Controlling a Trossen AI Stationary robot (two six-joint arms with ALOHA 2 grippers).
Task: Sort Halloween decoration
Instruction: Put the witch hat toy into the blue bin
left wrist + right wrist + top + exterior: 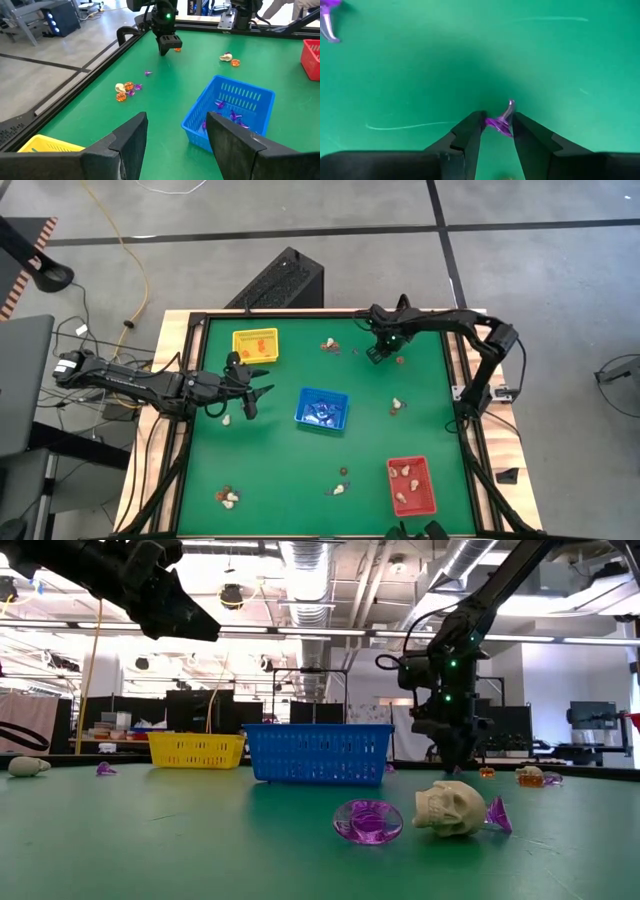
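From above, we see the green felt-topped table (300,470) with a yellow plastic mesh tray (255,345), a blue plastic mesh tray (322,409) and a red plastic mesh tray (412,485). The left gripper (248,397) hovers between yellow and blue trays; the right gripper (378,352) sits low near the far edge. Small trinkets lie scattered, too tiny to tell apart here.

At table height, a cream-white plastic skull (448,808) lies beside a translucent purple plastic ring (367,821). The left arm is cut off at the top edge.

Past the left wrist, we see its dark fingers (131,137) spread wide and holding nothing, purple pieces inside the blue tray.

Past the right wrist, the fingers (470,131) are part open around a small translucent purple trinket (501,121) on the felt. We find no readable writing anywhere.
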